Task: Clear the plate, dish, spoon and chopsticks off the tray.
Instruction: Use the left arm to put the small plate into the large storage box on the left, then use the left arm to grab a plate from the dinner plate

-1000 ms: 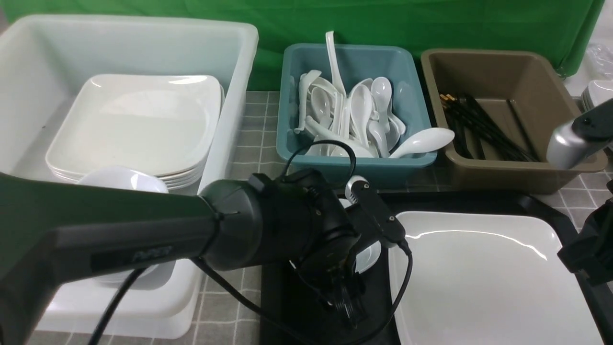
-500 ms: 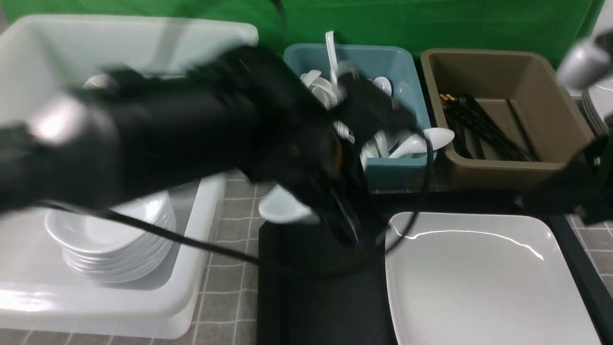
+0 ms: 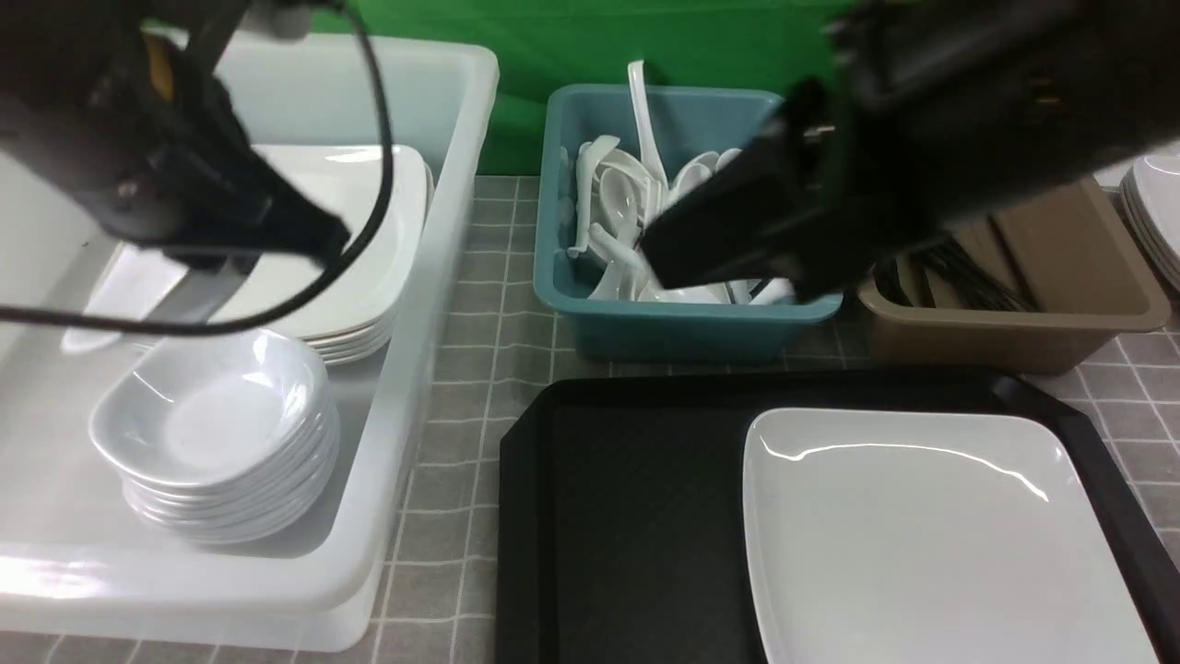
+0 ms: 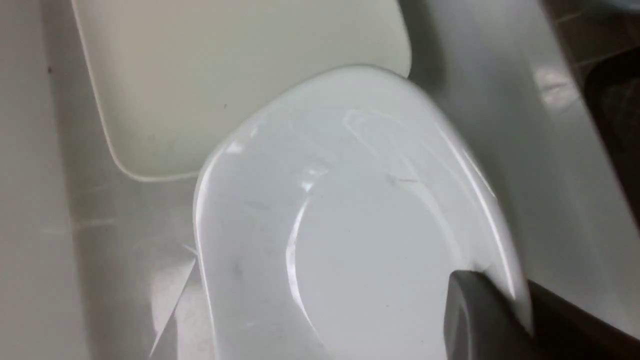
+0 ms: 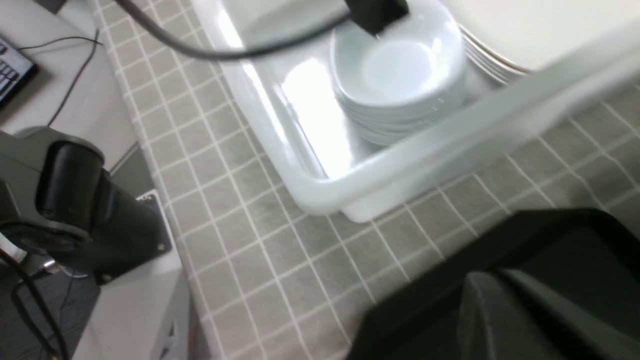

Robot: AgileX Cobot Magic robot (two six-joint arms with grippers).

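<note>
The white square plate (image 3: 931, 544) lies on the right half of the black tray (image 3: 627, 516); the tray's left half is bare. My left gripper (image 3: 198, 277) hangs over the white tub, shut on the rim of a small white dish (image 3: 129, 300). The left wrist view shows the gripper (image 4: 500, 295) pinching that dish (image 4: 350, 225) at its edge. My right gripper (image 3: 659, 254), blurred, is in the air in front of the teal tub; in the right wrist view (image 5: 480, 300) its fingers lie together and hold nothing. No spoon or chopsticks show on the tray.
The white tub (image 3: 433, 277) holds a stack of small dishes (image 3: 217, 433) and a stack of large plates (image 3: 323, 240). A teal tub (image 3: 682, 323) holds several spoons. A brown tub (image 3: 1014, 332) holds black chopsticks. More plates (image 3: 1152, 203) stand at the far right.
My left arm lifted the small dish off the tray's left side and swung it left over the white tub. My right arm swept in from the right, across the tubs.
</note>
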